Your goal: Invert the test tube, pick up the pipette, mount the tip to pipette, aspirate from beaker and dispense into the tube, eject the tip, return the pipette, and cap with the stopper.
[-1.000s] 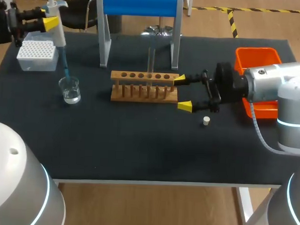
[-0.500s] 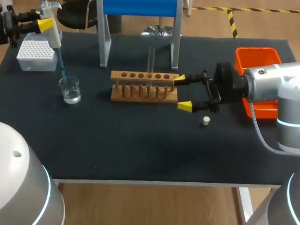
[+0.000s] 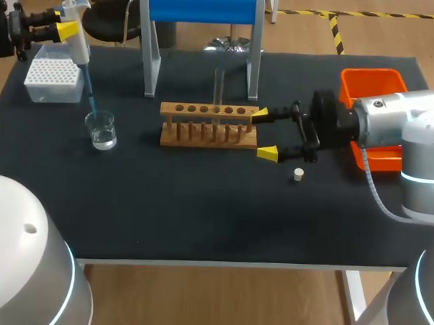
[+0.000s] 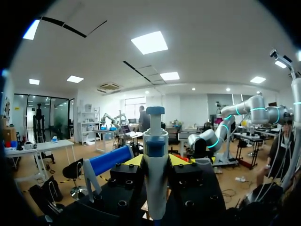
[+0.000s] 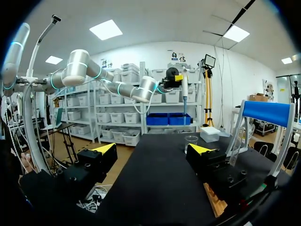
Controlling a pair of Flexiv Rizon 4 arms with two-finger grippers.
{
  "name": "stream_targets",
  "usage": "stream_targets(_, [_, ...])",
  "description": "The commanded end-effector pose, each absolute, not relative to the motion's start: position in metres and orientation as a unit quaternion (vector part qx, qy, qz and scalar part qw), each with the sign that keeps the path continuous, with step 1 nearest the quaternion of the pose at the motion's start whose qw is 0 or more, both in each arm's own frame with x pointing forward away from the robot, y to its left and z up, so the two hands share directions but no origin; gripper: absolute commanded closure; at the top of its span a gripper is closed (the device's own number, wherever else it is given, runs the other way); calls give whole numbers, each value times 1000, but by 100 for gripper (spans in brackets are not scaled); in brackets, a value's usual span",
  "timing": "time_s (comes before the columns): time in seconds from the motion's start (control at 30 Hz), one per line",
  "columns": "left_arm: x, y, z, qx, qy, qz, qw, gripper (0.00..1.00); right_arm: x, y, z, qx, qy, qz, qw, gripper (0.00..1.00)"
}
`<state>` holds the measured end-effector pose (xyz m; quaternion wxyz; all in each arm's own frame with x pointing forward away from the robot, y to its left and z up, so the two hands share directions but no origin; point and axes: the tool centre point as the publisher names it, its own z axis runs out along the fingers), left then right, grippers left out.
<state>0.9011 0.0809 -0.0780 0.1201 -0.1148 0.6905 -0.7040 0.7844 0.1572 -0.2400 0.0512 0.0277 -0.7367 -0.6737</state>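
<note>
Upper left, left gripper [image 3: 72, 32] is clasping the pipette [image 3: 79, 48] over the beaker [image 3: 102, 131]; right gripper [image 3: 263, 133] is gaping beside the rack [image 3: 208, 127]

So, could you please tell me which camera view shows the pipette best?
The head view: the pipette shows whole in the left gripper, its blue tip down at the beaker. The left wrist view shows only its upper body and plunger, close up. The right wrist view shows it small and far off.
</note>
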Motion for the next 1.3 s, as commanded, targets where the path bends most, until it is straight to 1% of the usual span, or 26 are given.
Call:
stream_targets(0.03, [907,83,-79,-109,691,-705,116,100,784,157,-239,27,-738,-673,51,0])
stream_targets(1.17, [910,83,-80,-106,690,-707,114,100,784,157,-239,27,-738,-673,51,0])
stream_targets(1.3, [910,83,-80,-106,690,-707,114,100,780,170,-240,17,-751,-659,36,0])
